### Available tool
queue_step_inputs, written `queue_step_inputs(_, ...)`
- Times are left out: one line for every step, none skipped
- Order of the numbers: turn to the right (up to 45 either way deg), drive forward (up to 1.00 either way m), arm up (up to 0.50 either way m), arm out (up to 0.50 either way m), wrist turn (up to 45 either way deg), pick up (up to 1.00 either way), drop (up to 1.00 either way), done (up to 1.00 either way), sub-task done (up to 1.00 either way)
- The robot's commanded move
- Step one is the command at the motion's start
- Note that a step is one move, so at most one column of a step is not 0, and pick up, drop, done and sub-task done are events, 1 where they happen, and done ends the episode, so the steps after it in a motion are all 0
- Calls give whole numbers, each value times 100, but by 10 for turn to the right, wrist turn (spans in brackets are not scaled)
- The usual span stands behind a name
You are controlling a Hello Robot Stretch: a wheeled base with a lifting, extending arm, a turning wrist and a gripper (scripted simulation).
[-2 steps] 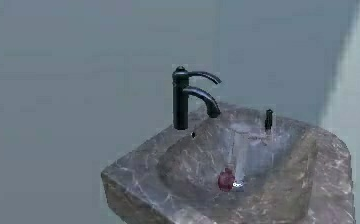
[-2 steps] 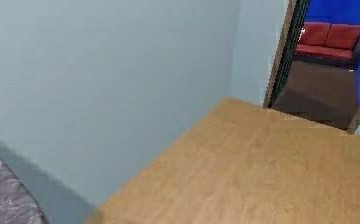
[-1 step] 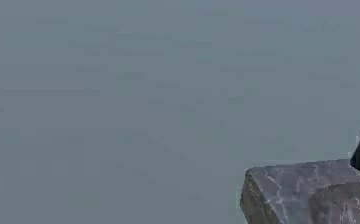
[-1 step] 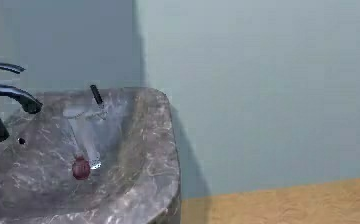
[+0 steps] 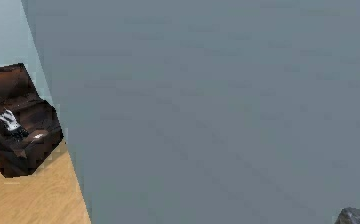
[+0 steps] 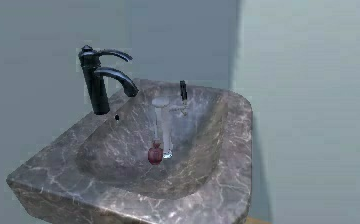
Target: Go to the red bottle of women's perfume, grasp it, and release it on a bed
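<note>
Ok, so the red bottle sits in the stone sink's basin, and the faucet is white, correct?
Not quite: the faucet is black, not white. The arm side view shows it; the red bottle does sit in the basin of the stone sink.

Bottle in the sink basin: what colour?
Dark red. The small bottle shows best in the arm side view, standing in the grey marbled sink.

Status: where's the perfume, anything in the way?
Small red bottle in the sink, arm side view. Clear item next to it, faucet at the rim. Wall close ahead, armchair at forward view's left.
</note>
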Motion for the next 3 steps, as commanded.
queue_step_inputs(0,0,50,0,0,0,0,0,0)
queue_step_inputs(0,0,38,0,0,0,0,0,0)
queue_step_inputs(0,0,0,28,0,0,0,0,0)
